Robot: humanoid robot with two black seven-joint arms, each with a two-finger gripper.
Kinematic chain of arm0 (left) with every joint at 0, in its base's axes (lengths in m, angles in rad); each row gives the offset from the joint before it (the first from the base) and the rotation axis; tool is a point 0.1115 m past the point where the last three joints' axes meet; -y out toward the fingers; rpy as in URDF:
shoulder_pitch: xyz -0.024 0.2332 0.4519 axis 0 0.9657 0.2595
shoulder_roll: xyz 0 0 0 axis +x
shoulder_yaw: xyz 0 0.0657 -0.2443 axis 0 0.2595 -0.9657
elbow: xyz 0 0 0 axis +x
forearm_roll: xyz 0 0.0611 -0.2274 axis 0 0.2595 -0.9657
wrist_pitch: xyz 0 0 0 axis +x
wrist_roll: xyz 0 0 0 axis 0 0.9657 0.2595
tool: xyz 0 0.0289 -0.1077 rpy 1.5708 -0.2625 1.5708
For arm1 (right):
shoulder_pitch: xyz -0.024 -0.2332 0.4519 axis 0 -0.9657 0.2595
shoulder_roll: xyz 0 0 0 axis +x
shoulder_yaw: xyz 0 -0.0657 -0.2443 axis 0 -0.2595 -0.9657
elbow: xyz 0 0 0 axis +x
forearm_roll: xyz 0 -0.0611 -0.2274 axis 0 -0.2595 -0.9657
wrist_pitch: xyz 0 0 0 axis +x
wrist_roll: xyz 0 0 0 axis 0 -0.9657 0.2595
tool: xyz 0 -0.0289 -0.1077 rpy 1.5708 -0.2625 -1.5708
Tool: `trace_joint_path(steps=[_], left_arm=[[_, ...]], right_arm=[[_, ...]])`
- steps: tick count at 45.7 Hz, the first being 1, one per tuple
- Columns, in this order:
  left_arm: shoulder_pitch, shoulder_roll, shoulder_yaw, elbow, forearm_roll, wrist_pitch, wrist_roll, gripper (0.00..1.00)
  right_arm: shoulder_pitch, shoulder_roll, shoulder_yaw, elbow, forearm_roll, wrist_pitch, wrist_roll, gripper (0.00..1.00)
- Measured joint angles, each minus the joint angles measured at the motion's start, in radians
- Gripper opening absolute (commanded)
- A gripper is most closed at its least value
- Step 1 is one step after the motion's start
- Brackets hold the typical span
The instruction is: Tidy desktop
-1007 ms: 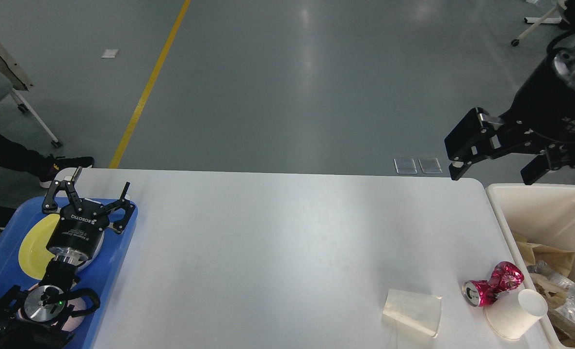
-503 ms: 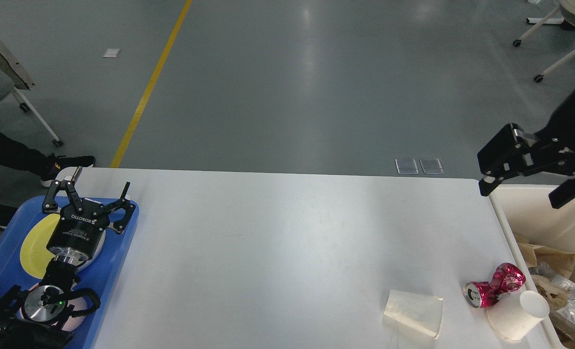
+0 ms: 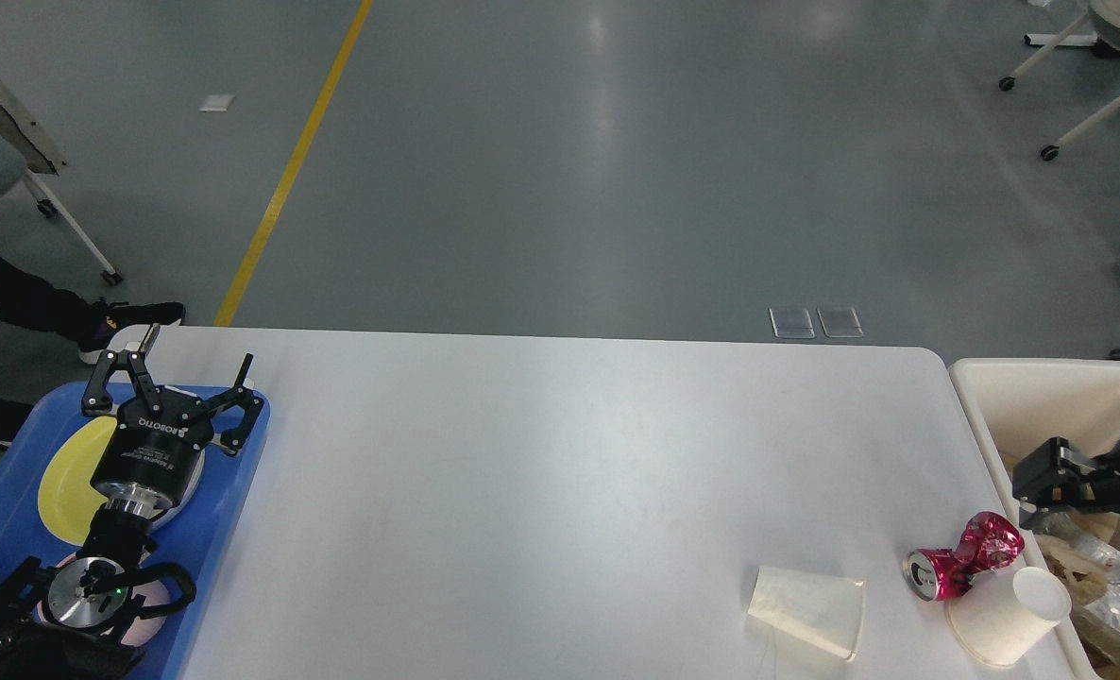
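The desk (image 3: 541, 472), a wide white slab with rounded corners and a smooth matte face, fills the near half of the view, and its middle is bare; what litter there is sits bunched at the near right corner, probably because that is the side nearest the beige bin (image 3: 1042, 378) just off the right edge. There a crushed pink can (image 3: 961, 555) lies on its side, touching a white paper cup (image 3: 1009, 614) that has toppled with its base toward the bin, and a flattened translucent cup (image 3: 806, 609) lies just to the left of them, apart from the can. The bin already holds brown paper and crinkled wrapping, so it reads as the place for rubbish. The right pincer (image 3: 1079, 496) hangs over the bin's near part, close to the can, its fingers apart and nothing between them; I judge it is placed to come down on the can or cup. At the far left, a blue tray (image 3: 229, 501) overlaps the desk's left edge and carries a yellow plate (image 3: 64, 477), seemingly the spot for dishes. The left pincer (image 3: 168, 378) hovers over that tray with its fingers spread wide and empty, out of the way of the right side's work.
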Motion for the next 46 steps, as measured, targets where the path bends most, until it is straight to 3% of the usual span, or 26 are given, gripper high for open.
trace_joint_path(steps=[8, 12, 24, 46], left_arm=[[0.0, 0.0, 0.0, 0.0, 0.0, 0.0, 0.001, 0.97], [0.0, -0.001, 0.0, 0.0, 0.0, 0.0, 0.001, 0.97], [0.0, -0.001, 0.0, 0.0, 0.0, 0.0, 0.001, 0.97], [0.0, -0.001, 0.0, 0.0, 0.0, 0.0, 0.001, 0.97]], right_arm=[[-0.24, -0.024, 0.14, -0.071, 0.002, -0.185, 0.0, 0.97], [-0.335, -0.026, 0.204, -0.117, 0.004, -0.218, 0.0, 0.97], [-0.554, -0.018, 0.346, -0.252, 0.004, -0.232, 0.0, 0.97], [-0.638, -0.011, 0.361, -0.314, 0.004, -0.273, 0.0, 0.97]])
